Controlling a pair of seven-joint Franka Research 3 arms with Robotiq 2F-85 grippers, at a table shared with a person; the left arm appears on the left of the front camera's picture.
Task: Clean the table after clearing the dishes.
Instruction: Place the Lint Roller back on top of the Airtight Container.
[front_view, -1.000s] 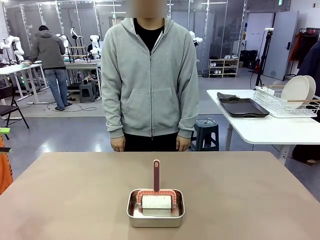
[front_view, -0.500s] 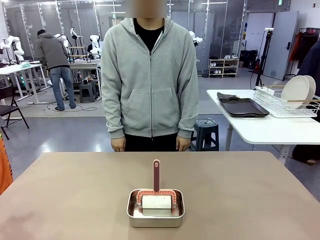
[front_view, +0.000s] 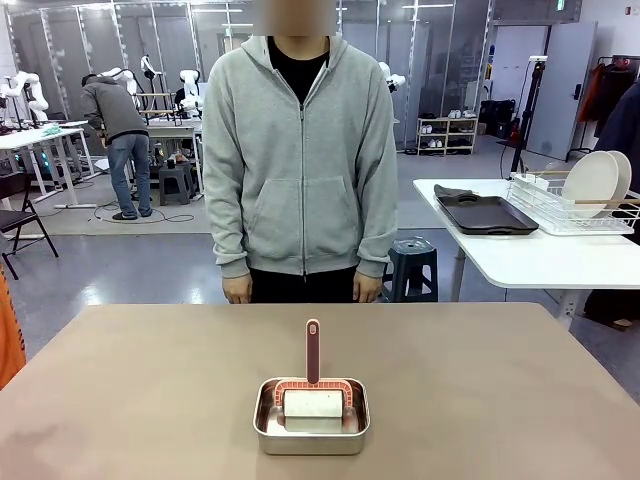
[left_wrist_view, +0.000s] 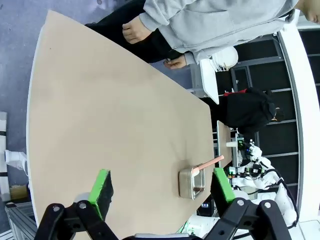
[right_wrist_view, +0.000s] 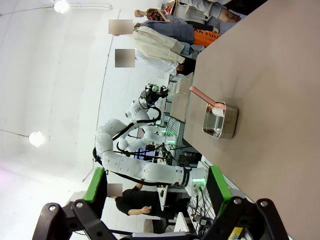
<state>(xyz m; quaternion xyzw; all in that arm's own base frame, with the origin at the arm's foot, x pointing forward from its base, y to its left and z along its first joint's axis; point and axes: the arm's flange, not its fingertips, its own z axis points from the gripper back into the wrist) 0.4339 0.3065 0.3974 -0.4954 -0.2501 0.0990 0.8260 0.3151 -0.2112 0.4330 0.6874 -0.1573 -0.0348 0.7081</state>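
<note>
**Dishes gone, roller waiting in its pan**

So, the tabletop (front_view: 150, 390) is already bare of dishes; plates (front_view: 597, 182) sit in a rack and a dark tray (front_view: 487, 214) lies beside it on the white side table at about 2 o'clock from the pan. My read: clearing is done, wiping comes next.

The steel pan (front_view: 311, 428) sits at 6 o'clock on the tabletop, nearest the robot. Inside lies a white roller (front_view: 313, 404) in a pinkish frame, its handle (front_view: 313, 350) pointing to 12 o'clock, toward the person (front_view: 300, 160) standing there with hands down.

Left pincer (left_wrist_view: 161, 191) and right pincer (right_wrist_view: 157, 188) both hang high, jaws spread wide, holding nothing.

Tip for the grab: take the handle mid-length, jaws across its narrow width, and lift straight up so the frame clears the pan's rim without dragging it.
</note>
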